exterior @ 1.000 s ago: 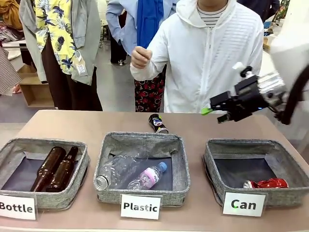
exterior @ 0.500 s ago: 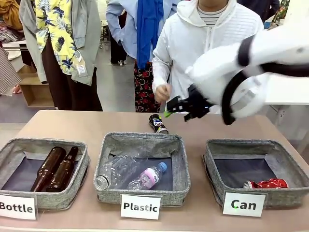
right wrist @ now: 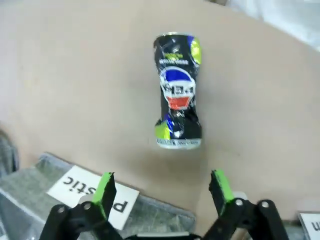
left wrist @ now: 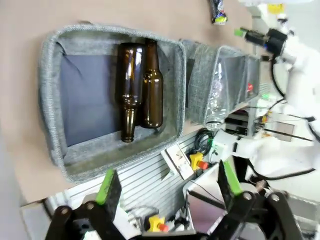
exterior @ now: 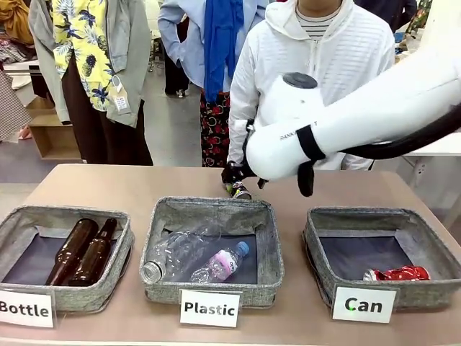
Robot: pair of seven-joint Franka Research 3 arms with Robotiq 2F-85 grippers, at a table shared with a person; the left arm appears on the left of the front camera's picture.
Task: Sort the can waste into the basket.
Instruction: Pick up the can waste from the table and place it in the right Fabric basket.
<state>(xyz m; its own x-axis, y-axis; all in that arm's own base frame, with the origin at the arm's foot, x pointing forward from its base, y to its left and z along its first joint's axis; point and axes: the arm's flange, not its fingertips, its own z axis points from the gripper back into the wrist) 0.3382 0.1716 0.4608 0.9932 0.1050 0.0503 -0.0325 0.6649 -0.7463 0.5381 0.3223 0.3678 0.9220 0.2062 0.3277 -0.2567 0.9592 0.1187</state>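
Black can (right wrist: 177, 92) lies just beyond the right claw's (right wrist: 162, 190) spread fingers.

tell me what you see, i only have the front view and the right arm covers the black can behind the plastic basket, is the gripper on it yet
Observer: Not yet. In the right wrist view the dented black metal can with yellow-green and purple print lies on the tan table, apart from the right gripper, whose jaws are open.
Operator: is the can lined up between the fingers
Observer: Roughly. It lies beyond the two green-padded fingertips, about centred on the gap.
Operator: and the left gripper
Observer: The left gripper is open, holding nothing, off to the side of the grey fabric basket with two brown glass bottles.
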